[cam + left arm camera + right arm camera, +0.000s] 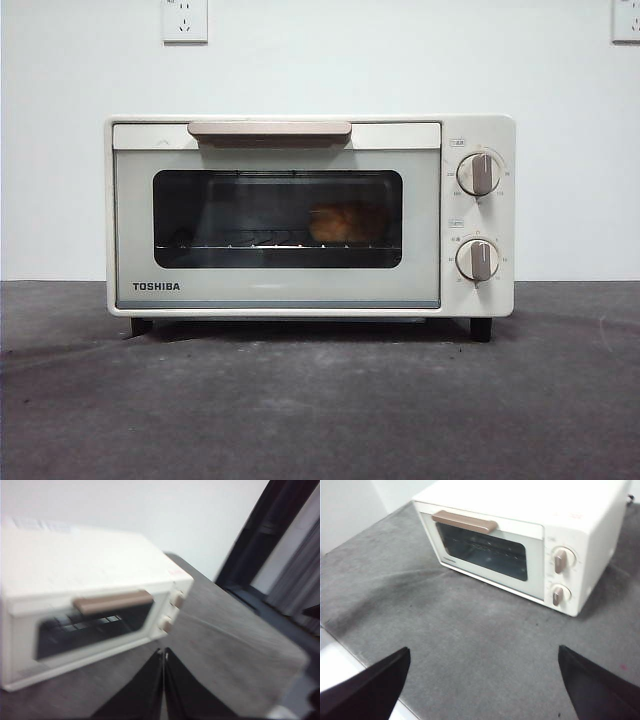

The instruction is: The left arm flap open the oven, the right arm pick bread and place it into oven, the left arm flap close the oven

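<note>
The oven [310, 215] stands shut on the grey table [320, 410], and the bread [345, 222] sits inside on the rack, right of centre behind the glass. The left gripper [163, 652] moves high over the table, well back from the oven, with its jaws pressed together, holding nothing. The right gripper [482, 680] hangs well back, spread wide and empty. Little seems left to fail, though a careless left arm could catch the handle [269, 130] and pull the door open.
</note>
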